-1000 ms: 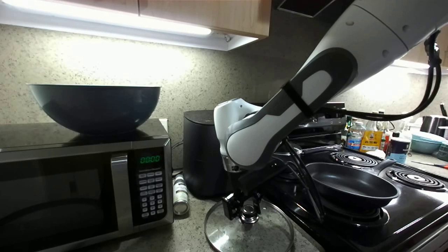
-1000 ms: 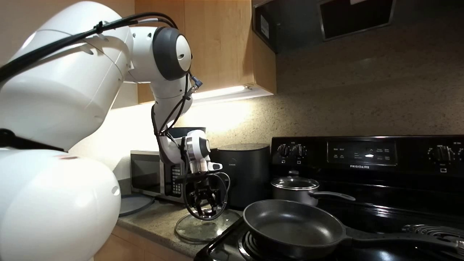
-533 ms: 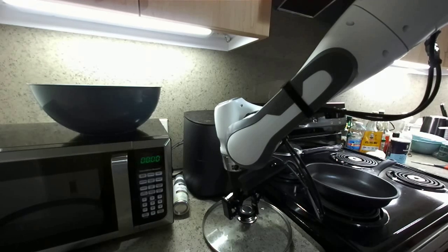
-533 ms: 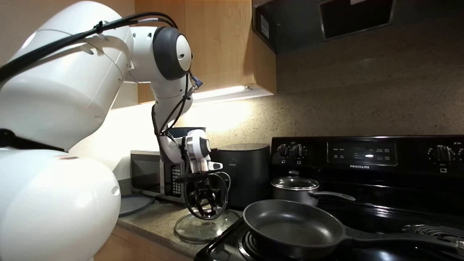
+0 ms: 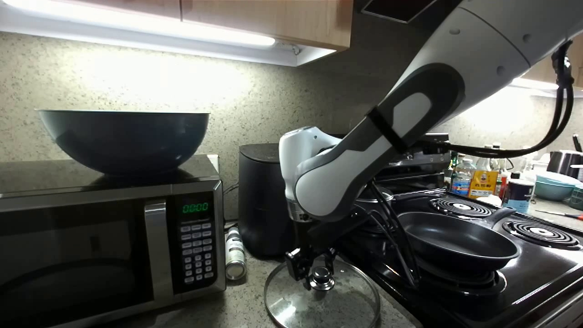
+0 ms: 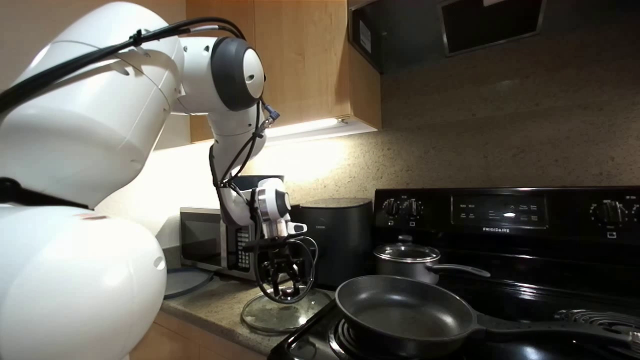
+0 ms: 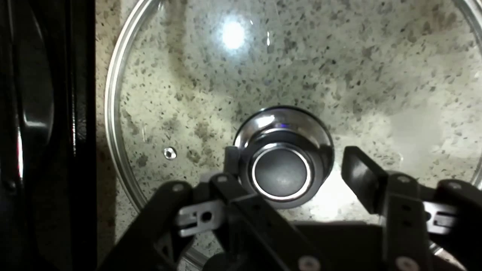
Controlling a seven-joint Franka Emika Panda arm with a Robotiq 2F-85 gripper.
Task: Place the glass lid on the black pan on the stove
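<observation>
The clear glass lid (image 5: 339, 307) lies flat on the counter beside the stove, also seen in an exterior view (image 6: 270, 317) and in the wrist view (image 7: 196, 86). Its silvery, dark-topped knob (image 7: 280, 173) stands upright. My gripper (image 7: 292, 165) is open around the knob, one finger close against its left side, a gap to the other finger. The gripper also shows low over the lid in both exterior views (image 5: 315, 272) (image 6: 286, 292). The empty black pan (image 5: 455, 237) (image 6: 405, 310) sits on a front burner of the stove (image 5: 546, 271) (image 6: 525, 287).
A microwave (image 5: 186, 255) with a large dark bowl (image 5: 125, 141) on top stands beside the lid. A black appliance (image 5: 266, 200) and a lying can (image 5: 235, 255) are behind it. A lidded pot (image 6: 407, 265) stands behind the pan. The stove edge (image 7: 83, 150) runs close beside the lid.
The lid has slid slightly left in an exterior view. The gripper has tilted and shifted slightly around the knob. The pan has not moved.
</observation>
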